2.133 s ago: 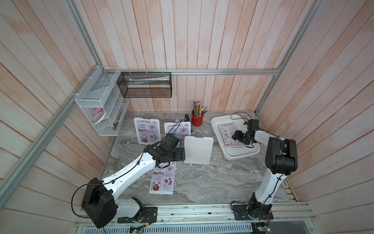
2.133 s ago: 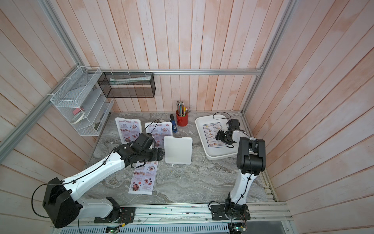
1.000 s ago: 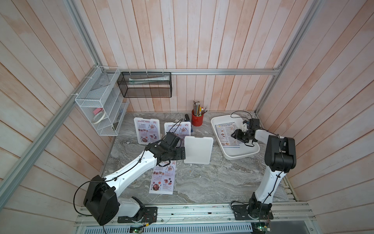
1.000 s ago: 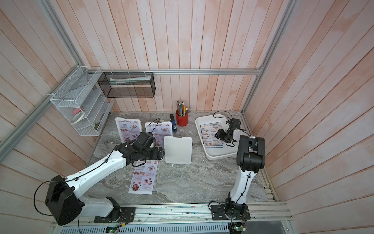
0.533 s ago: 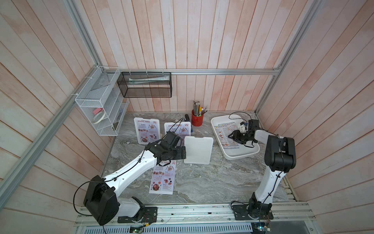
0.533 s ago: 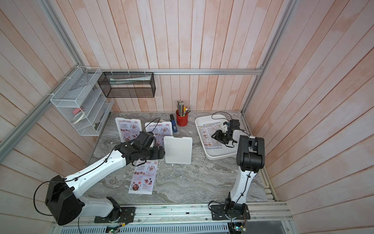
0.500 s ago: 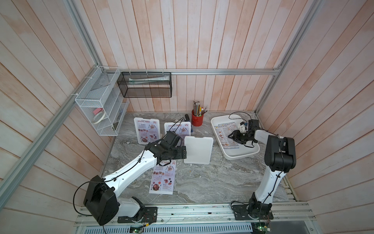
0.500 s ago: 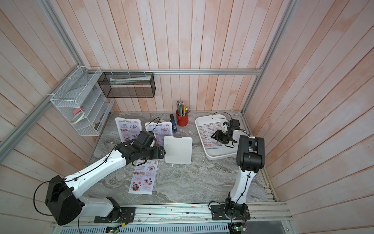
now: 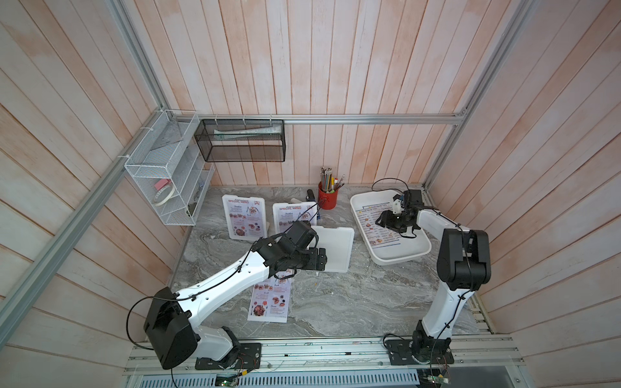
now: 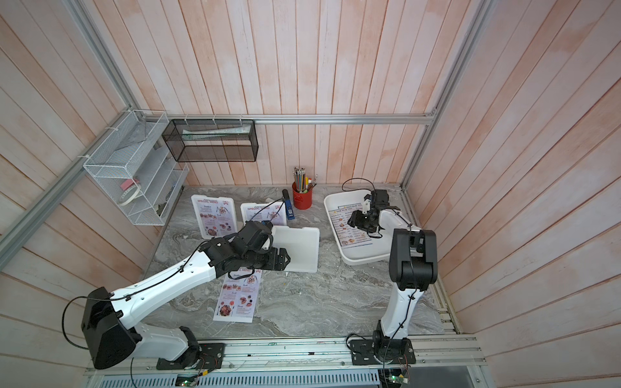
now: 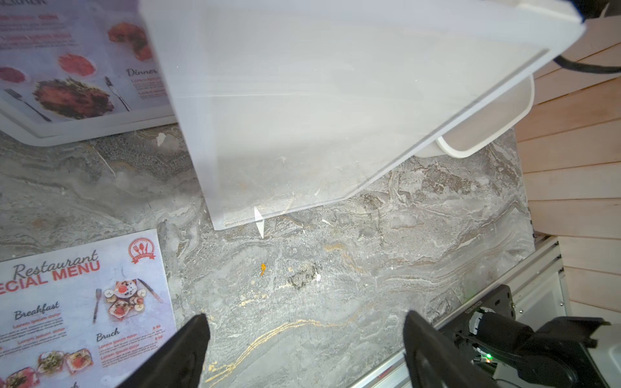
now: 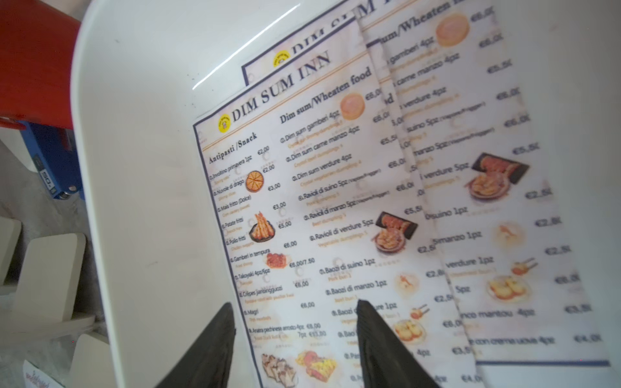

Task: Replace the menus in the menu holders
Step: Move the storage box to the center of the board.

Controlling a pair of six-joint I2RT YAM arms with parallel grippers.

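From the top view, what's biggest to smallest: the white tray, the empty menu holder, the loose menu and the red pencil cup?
Largest: white tray.
Next, unranked: empty menu holder and loose menu look about alike, each partly hidden by the left arm.
Smallest: red pencil cup.

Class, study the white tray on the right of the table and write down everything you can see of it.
The white tray is shallow, with rounded corners and a raised rim, and looks like glossy plastic. It lies flat, skewed, on the marbled table at its far right corner, near the red pencil cup. Inside lie overlapping blue-bordered Dim Sum Inn menus. The right gripper hangs over them, jaws apart; whether it touches the paper is unclear.
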